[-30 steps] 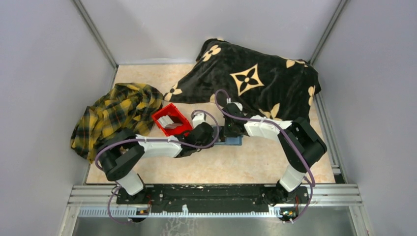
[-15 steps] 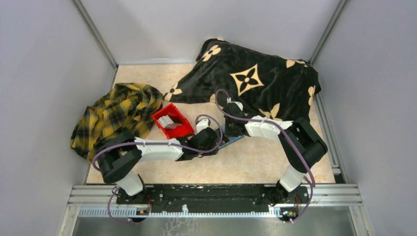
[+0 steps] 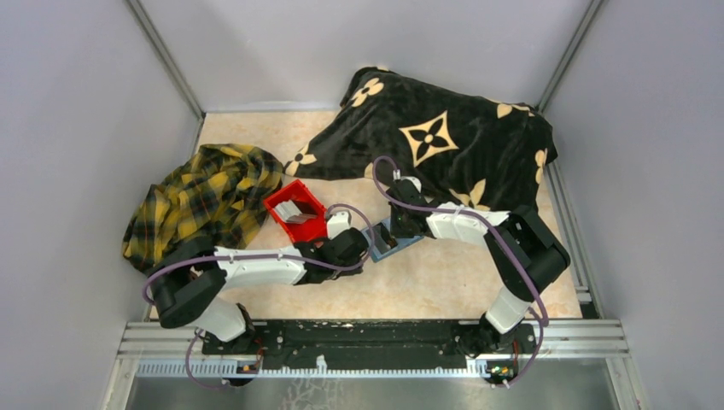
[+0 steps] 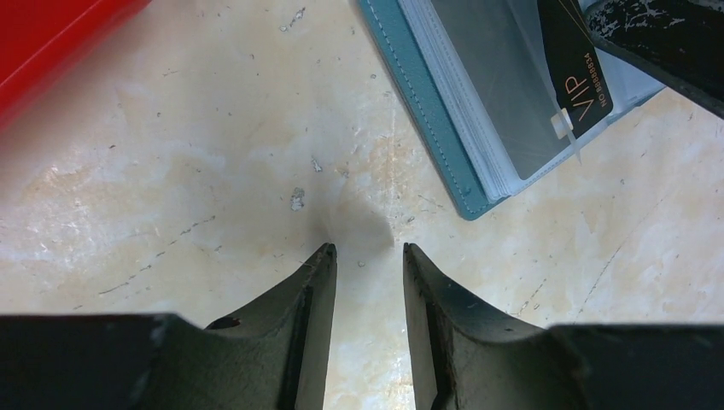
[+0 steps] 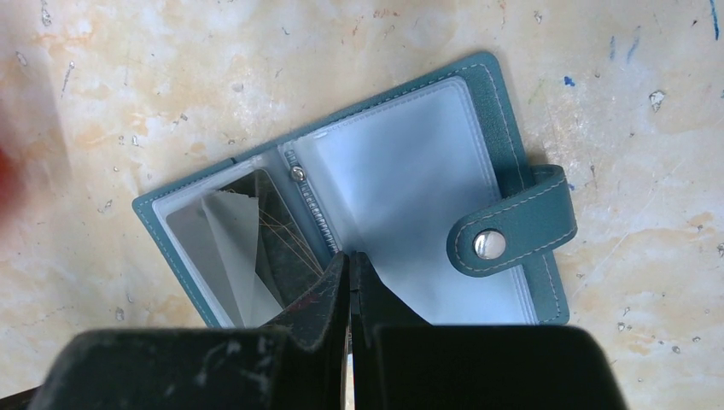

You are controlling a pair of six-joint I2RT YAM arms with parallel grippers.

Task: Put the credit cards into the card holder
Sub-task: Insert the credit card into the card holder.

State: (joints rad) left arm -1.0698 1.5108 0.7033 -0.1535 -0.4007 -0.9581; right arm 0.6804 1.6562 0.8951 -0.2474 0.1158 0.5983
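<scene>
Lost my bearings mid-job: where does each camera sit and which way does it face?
Top external: fixed above and behind the bases, looking down on the table; left arm and right arm show whole.
Left wrist: on the left arm, looking down at table past the left gripper's parted fingers; red bin corner upper left.
Right wrist: on the right arm, looking down on the open card holder; right gripper's shut fingers bottom centre.
Shared: all three show the card holder; left wrist adds a black VIP card on it.
</scene>
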